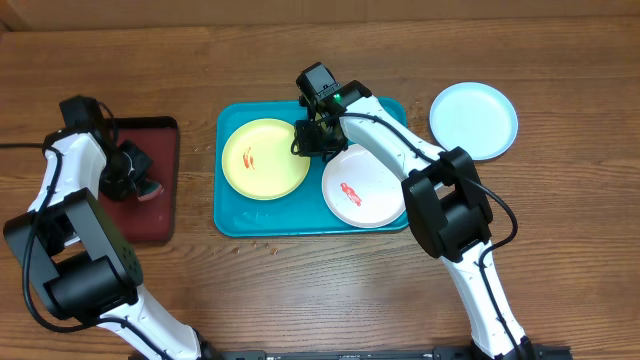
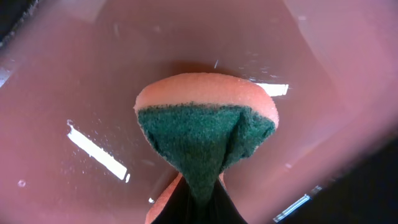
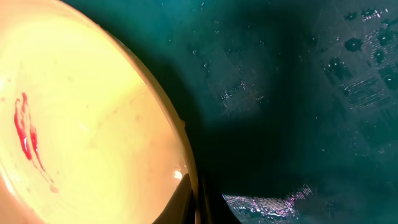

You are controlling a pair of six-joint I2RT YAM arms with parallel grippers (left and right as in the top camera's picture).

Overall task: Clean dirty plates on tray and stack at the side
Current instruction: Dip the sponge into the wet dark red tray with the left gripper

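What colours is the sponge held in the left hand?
The sponge is orange foam with a dark green scrubbing face; clearest in the left wrist view.

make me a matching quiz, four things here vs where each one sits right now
Things:
1. yellow-green plate
2. white plate
3. light blue plate
4. sponge

Places:
A. on the wooden table, right of the turquoise tray
B. at the dark red tray, pinched into a fold
C. right side of the turquoise tray
D. left side of the turquoise tray

Pairs: 1-D, 2-C, 3-A, 4-B
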